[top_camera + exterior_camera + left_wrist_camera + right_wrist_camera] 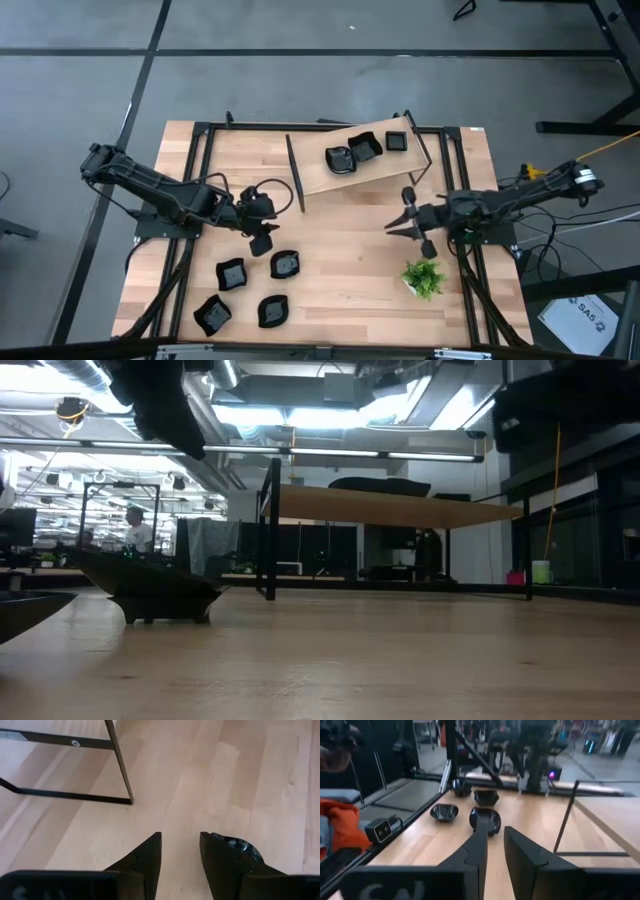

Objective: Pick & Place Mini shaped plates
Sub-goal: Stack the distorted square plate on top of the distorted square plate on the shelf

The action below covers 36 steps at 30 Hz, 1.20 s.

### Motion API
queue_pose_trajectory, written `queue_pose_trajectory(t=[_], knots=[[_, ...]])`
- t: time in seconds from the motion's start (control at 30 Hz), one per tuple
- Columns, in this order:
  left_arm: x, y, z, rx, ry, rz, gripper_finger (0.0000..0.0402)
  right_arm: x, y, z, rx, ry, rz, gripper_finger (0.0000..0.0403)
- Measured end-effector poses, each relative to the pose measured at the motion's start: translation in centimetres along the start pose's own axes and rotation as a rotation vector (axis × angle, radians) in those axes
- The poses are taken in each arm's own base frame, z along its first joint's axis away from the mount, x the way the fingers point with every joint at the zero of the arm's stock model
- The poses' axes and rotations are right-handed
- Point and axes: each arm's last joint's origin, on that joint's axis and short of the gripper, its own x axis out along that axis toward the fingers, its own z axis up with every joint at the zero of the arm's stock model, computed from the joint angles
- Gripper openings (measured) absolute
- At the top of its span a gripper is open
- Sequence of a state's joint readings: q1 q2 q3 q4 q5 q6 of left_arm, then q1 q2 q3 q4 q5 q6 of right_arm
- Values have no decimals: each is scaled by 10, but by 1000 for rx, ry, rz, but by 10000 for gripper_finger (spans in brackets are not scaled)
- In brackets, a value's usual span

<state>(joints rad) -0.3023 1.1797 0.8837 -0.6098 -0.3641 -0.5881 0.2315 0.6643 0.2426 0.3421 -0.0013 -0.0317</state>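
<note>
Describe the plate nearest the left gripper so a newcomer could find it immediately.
Start in the high view at the wooden table and find the four black plates clustered at its near left part. The one wanted is the plate at the cluster's top right, just beside the left gripper. Its neighbours lie farther from the gripper, to its left and below.
</note>
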Motion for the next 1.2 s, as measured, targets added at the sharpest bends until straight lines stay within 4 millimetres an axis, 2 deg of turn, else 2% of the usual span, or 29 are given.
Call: queue_pose_trajectory(t=[0.23, 0.4, 0.57, 0.77, 1.0, 1.2], knots=[[0, 0, 0, -40, 11, -16, 127, -26, -3, -28, -9, -73, -38, 65], [0, 0, 0, -54, 11, -15, 127, -38, -6, -46, -12, -108, -77, 65], [0, -1, 0, -39, 17, -26, 127, -44, -8, -49, -37, -79, -97, 65], [-1, -5, -1, 36, 30, -80, 127, -49, -12, -56, -49, 3, -247, 65], [-6, -17, -9, 79, 41, -125, 127, -49, -12, -57, -108, 21, -255, 65], [-14, -31, -21, 17, 113, -233, 127, -49, -12, -57, -61, 14, -256, 65]])
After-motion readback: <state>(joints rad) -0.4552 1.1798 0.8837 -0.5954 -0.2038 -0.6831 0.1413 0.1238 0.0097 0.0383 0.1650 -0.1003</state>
